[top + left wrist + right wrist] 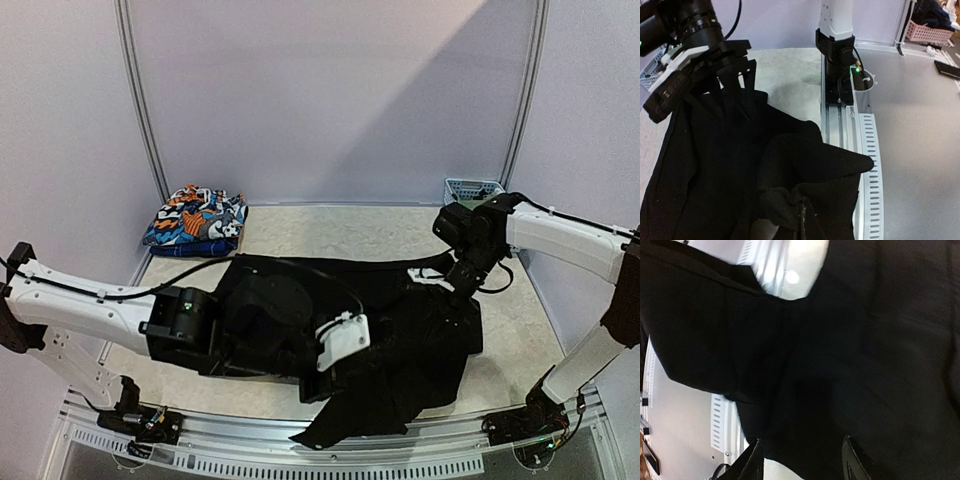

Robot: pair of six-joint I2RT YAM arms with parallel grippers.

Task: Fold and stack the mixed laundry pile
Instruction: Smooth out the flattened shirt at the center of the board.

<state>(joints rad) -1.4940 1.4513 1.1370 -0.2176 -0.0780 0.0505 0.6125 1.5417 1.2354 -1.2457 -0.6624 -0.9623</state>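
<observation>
Long black trousers (420, 340) lie spread across the middle of the table, one end hanging over the front edge. My left gripper (350, 352) is raised over their near part. In the left wrist view the jaws (802, 220) are shut on a bunched fold of the black trousers (715, 165). My right gripper (452, 282) hovers over the trousers' far right edge. In the right wrist view its fingers (752, 462) stand apart above the black cloth (840, 340) with nothing between them. A folded orange-blue-white print garment (195, 222) lies on a blue piece at the back left.
A light-blue lattice basket (472, 188) stands at the back right corner. The slotted metal rail (300, 440) runs along the table's front edge, with the right arm's base (837, 65) mounted on it. A pink basket (935, 30) sits off the table.
</observation>
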